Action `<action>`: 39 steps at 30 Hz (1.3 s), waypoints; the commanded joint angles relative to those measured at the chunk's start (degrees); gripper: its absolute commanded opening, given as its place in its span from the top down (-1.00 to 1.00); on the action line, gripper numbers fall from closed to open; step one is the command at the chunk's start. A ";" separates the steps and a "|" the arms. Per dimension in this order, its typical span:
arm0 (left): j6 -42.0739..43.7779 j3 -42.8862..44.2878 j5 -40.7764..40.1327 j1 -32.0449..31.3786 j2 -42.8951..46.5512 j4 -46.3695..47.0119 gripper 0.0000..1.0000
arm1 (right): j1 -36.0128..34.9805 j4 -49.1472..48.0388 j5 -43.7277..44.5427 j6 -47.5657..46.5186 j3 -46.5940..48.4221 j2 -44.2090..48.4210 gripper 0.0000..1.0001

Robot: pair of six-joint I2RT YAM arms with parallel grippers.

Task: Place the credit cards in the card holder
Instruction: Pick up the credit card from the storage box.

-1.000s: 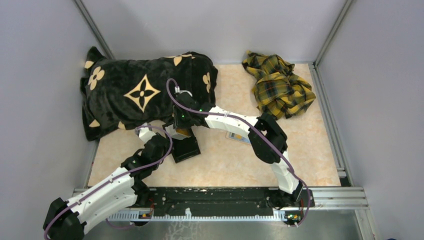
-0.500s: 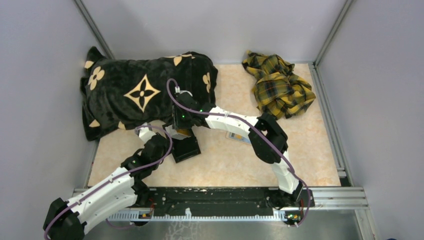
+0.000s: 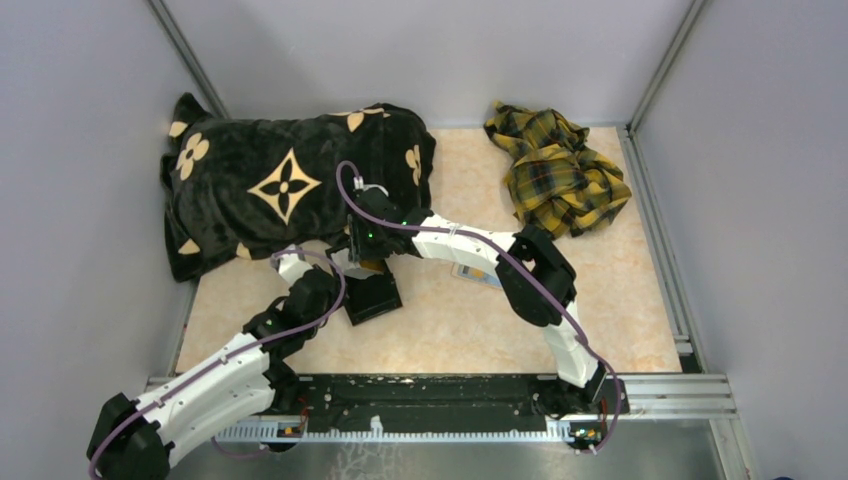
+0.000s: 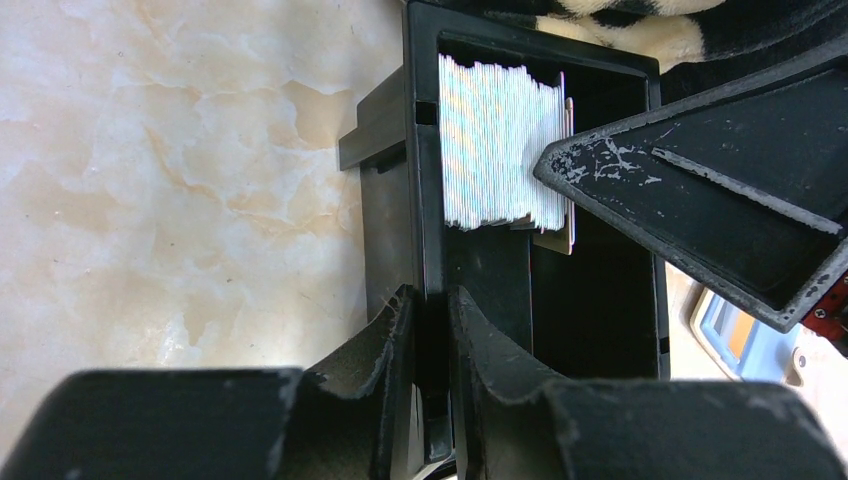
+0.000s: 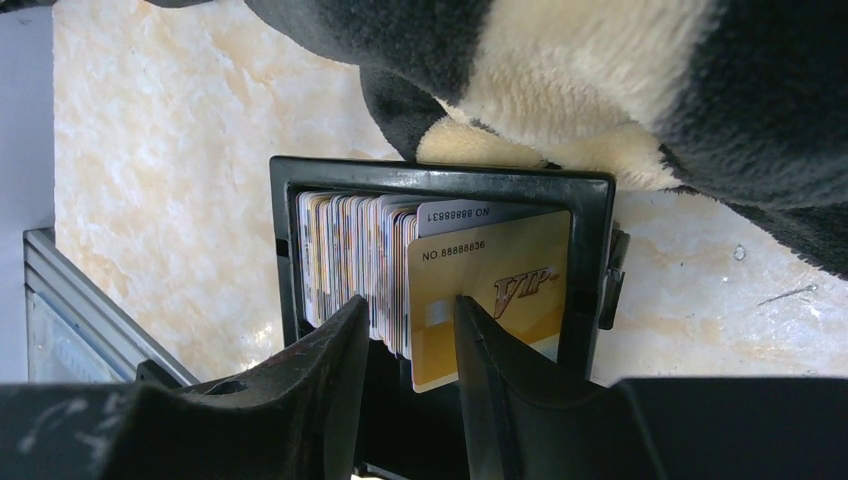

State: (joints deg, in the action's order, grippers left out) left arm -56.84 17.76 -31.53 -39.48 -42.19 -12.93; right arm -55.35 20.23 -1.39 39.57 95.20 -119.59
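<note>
— We see the left arm (image 3: 215, 385) and the right arm (image 3: 455, 243): white shells, black joints.
— Yes, and we count a purple cable (image 3: 345, 186) looping along each, with a small green light (image 3: 372, 232) on the right wrist.
— The jaws we see up close are matt black, scuffed pale grey along their edges.

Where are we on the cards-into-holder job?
Done: nothing I can confirm; the card holder is the black tray. In hand: left gripper clamps the wall of the black tray; right gripper, jaws apart, straddles the gold VIP card fronting the tray's card row. Left: a loose card on the table.
</note>
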 commanded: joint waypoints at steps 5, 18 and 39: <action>1.16 0.03 1.29 0.33 -0.94 2.99 0.54 | 0.58 -2.04 -1.65 -0.47 0.31 1.75 0.23; 1.59 0.08 1.52 0.63 -1.07 2.97 0.59 | 0.36 -2.75 -2.51 -0.28 0.67 2.01 0.53; 1.33 -0.09 2.10 0.75 -0.90 3.17 0.61 | -1.33 0.94 1.53 -2.49 4.27 4.65 0.72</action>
State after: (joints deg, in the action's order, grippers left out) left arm -55.79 17.76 -30.85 -39.00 -43.22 -11.40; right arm -55.42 21.54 -0.43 38.11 96.07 -119.20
